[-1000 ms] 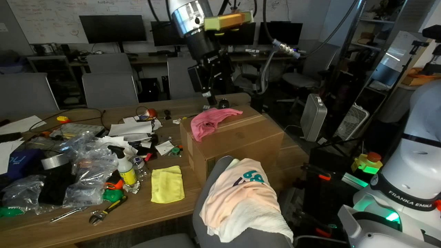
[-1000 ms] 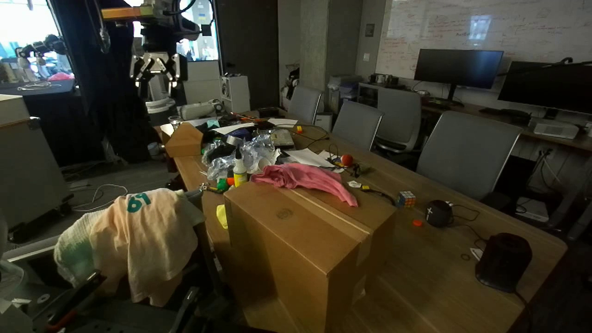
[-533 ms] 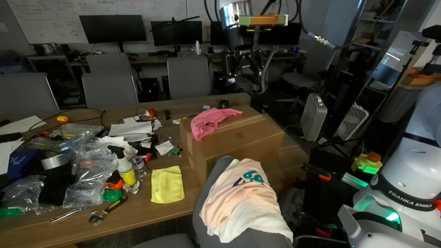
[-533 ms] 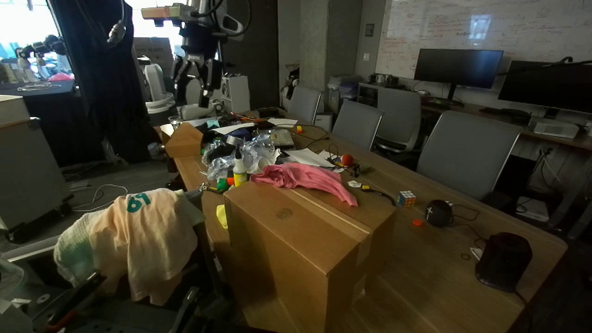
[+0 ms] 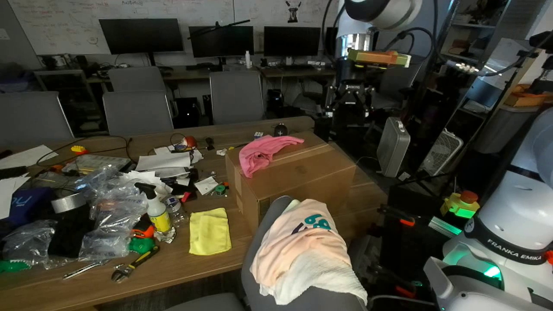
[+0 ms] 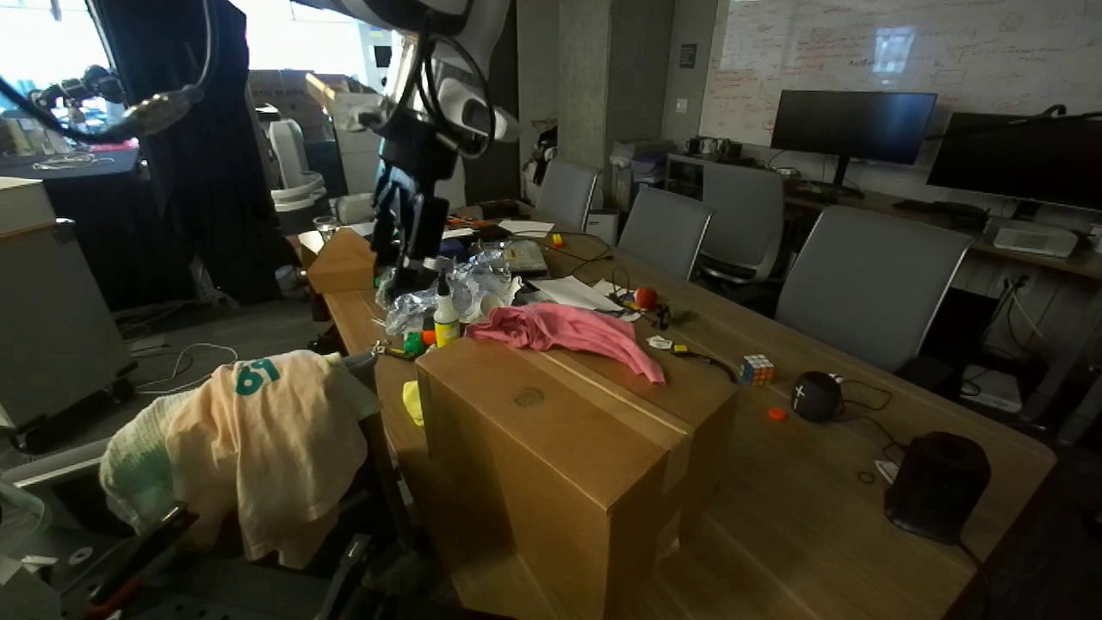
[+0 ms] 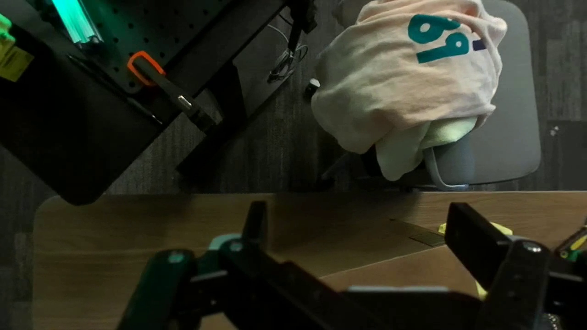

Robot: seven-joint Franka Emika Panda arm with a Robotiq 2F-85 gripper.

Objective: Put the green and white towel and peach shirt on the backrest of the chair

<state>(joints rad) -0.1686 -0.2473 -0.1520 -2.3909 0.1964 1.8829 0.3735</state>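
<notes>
Plainly, one peach shirt [image 5: 304, 239] lies over one green and white towel [image 5: 320, 272] on one chair backrest [image 5: 317, 301] at the near side of the table [image 5: 177, 261]. One cardboard box [image 5: 298, 172] stands just beyond, one pink cloth [image 5: 261, 153] on it, one yellow cloth [image 5: 210, 232] to its left. The claw [image 7: 357, 215], released, hangs with two fingers [image 7: 474, 243] spread wide.

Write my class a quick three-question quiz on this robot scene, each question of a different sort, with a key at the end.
1. True or false: the tool is open and holds nothing.
2. Choose one. What lies on top of the cardboard box? A: yellow cloth. B: spray bottle. C: pink cloth.
3. Fill the gap: the peach shirt and the green and white ____ are draped over the chair backrest.

Key: 1 true; 2 C; 3 towel.
</notes>
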